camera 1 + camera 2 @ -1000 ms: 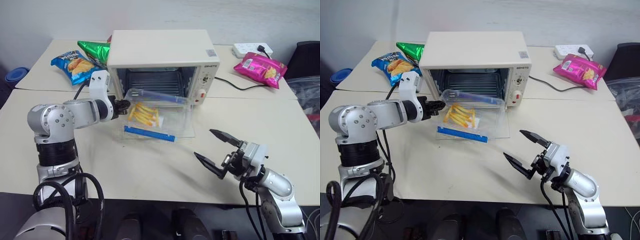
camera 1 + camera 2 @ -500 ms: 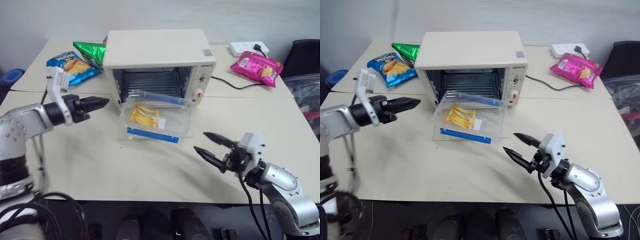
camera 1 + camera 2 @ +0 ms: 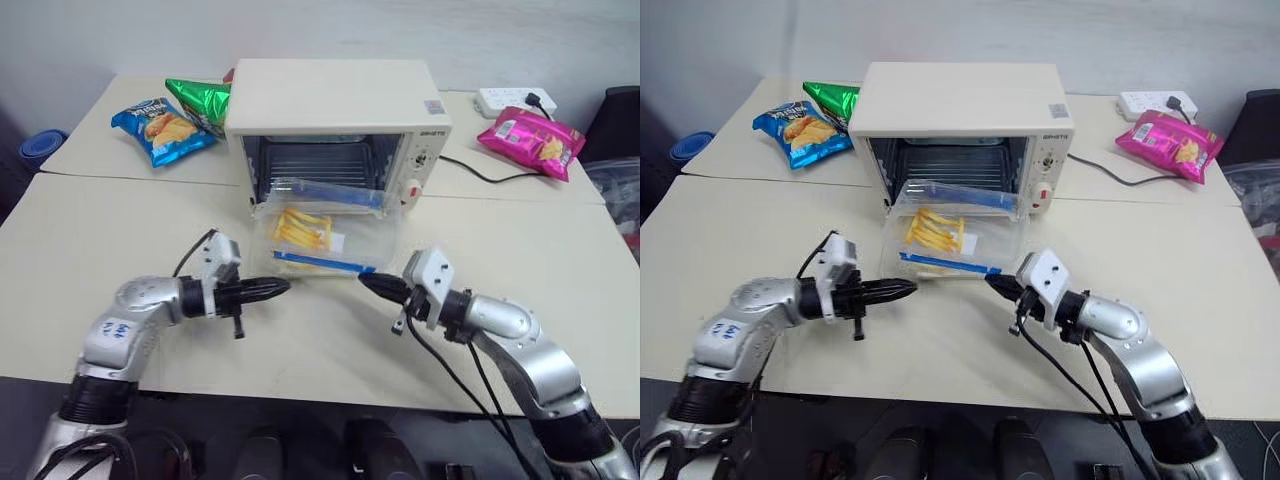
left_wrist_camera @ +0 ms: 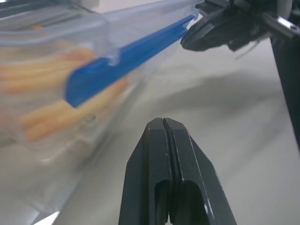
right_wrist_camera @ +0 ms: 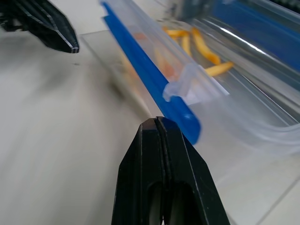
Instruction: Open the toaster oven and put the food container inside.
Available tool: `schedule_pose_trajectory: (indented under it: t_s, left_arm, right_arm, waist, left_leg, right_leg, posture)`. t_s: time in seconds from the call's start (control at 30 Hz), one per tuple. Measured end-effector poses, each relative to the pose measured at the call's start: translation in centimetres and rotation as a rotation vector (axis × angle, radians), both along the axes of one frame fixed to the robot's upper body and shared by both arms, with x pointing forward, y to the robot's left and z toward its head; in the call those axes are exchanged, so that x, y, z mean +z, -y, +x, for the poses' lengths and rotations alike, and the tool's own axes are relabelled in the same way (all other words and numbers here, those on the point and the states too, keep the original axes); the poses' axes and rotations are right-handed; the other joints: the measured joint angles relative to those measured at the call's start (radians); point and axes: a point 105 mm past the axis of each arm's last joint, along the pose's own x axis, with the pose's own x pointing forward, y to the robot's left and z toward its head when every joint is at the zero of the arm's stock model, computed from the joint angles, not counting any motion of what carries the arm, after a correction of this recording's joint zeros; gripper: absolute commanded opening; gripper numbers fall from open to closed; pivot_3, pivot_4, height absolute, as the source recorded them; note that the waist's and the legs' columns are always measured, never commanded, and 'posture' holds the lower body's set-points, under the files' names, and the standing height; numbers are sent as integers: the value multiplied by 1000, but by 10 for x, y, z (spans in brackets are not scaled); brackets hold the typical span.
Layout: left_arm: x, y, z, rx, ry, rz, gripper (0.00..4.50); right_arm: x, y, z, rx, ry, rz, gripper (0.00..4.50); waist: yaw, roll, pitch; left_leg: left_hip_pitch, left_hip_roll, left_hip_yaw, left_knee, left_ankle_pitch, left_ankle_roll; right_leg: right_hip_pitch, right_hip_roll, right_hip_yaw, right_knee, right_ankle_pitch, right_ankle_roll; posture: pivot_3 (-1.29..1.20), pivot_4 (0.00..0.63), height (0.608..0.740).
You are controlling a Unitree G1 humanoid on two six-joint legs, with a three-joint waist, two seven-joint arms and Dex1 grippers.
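I am holding my left gripper (image 3: 283,287) low over the table (image 3: 120,220) with its two black fingers pressed flat together, gripping nothing. My right gripper (image 3: 366,283) is doing the same, its fingers squeezed shut on nothing. The two tips are pointing toward each other across a stretch of bare tabletop, near but apart.

The food container (image 3: 325,228) is lying just beyond both of my grippers, between them and a little farther from me. It is resting on the glass door that is folded down flat in front of the toaster oven (image 3: 338,110), and it is tilting, with its far edge raised toward the oven's mouth. Its near blue clip (image 3: 322,263) is running along the edge closest to my fingers. From my left wrist, the clip's end (image 4: 126,56) is sitting just ahead of my closed fingertips (image 4: 163,129), with my right gripper (image 4: 206,33) showing just past it. From my right wrist, the clip (image 5: 150,84) is starting right at my fingertips (image 5: 157,125); I cannot tell whether they are touching it. Yellow fries (image 3: 300,228) are showing through the clear plastic.

The toaster oven is standing open beyond the container, its wire rack (image 3: 320,160) showing inside. Well off past my left gripper a blue chip bag (image 3: 162,127) and a green bag (image 3: 205,100) are lying; well off past my right gripper, a pink snack bag (image 3: 532,143) and a white power strip (image 3: 515,100).
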Motion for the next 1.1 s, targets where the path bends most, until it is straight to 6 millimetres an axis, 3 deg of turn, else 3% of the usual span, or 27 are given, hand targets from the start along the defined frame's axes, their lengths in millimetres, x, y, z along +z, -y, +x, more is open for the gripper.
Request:
schedule_pose_trajectory:
  t_s: [0.17,0.3,0.43,0.6,0.7,0.8,0.93,1.0,1.1]
  left_arm:
    - [18,3,41,217,81,-98,0]
    - [28,0,69,360,124,-158,0]
    - [33,1,85,438,139,-207,0]
    - [38,4,93,461,175,-222,0]
    - [42,6,91,423,211,-192,0]
    - [41,-6,76,328,204,-157,588]
    - [38,-39,40,161,215,-72,1735]
    - [37,-65,25,132,191,-26,2364]
    - [47,-104,3,86,208,42,3267]
  right_arm:
    - [14,2,42,-80,56,-18,10]
    - [24,-8,75,-128,90,5,10]
    - [29,-18,100,-193,112,24,10]
    - [34,-21,117,-277,121,68,10]
    - [34,-22,113,-258,97,97,10]
    - [28,-14,87,-180,39,113,0]
    - [33,29,65,-221,6,121,0]
    - [37,51,52,-218,11,91,0]
    - [9,84,38,-184,-49,-28,0]
  waist:
    - [-14,0,0]
    - [-17,0,0]
    - [-19,0,0]
    - [-32,0,0]
    - [-39,0,0]
    - [-43,0,0]
    - [-42,0,0]
    - [-39,0,0]
    - [-37,0,0]
  left_leg:
    - [0,0,1,1,1,-2]
    - [0,0,3,1,4,-5]
    - [0,0,5,1,4,-6]
    - [0,1,4,1,4,-7]
    - [-1,1,4,1,4,-7]
    - [-1,2,4,-1,4,-7]
    - [-2,2,4,-1,4,-7]
    - [-1,1,3,-1,4,-7]
    - [4,1,3,-2,0,0]
  right_leg:
    - [-1,1,-1,3,0,0]
    - [-3,1,-2,5,0,0]
    - [-4,0,-2,7,0,0]
    - [-4,0,-2,9,0,0]
    - [-4,0,-2,10,0,1]
    - [-5,-1,-2,9,0,0]
    - [-6,-1,-2,8,0,0]
    - [-4,-1,-2,4,0,0]
    - [1,-1,-3,1,0,0]
  posture:
    - [0,150,740]
    - [0,150,740]
    - [0,150,740]
    - [0,150,740]
    - [0,150,740]
    - [0,150,740]
    - [0,150,740]
    - [0,150,740]
    - [0,150,740]
